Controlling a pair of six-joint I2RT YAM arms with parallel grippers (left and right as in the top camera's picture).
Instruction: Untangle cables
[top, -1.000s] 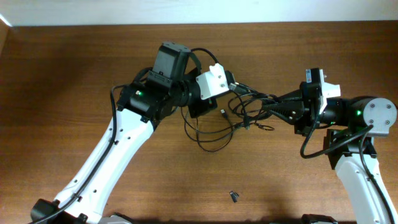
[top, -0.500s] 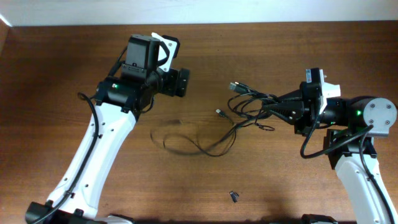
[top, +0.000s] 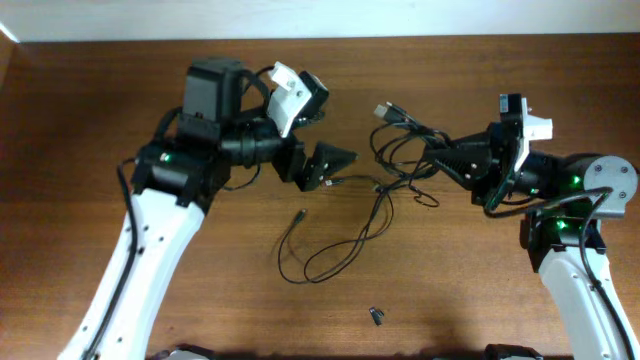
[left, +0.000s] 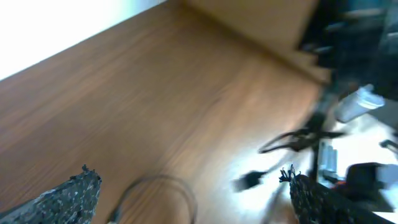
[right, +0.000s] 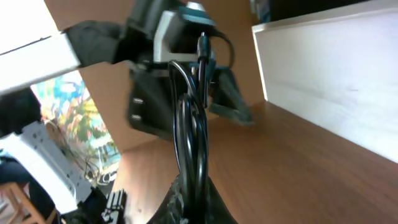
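Note:
The cables are thin black cords bunched in the air left of my right gripper, which is shut on the bunch. One plug sticks up at the back. A long loop trails down onto the table and ends in a small plug. My left gripper hovers open just left of the bunch and holds nothing. In the left wrist view, a blurred cable loop and a plug lie between its wide fingers. In the right wrist view, the cords rise straight out of the shut right gripper.
A tiny dark loose piece lies near the front edge of the brown wooden table. A white wall runs along the far edge. The left arm's body fills the space right behind the held cords in the right wrist view.
My left gripper has swung away left, then opened and come back toward the bunch. The freed loop now lies on the table. The right gripper rose slightly.

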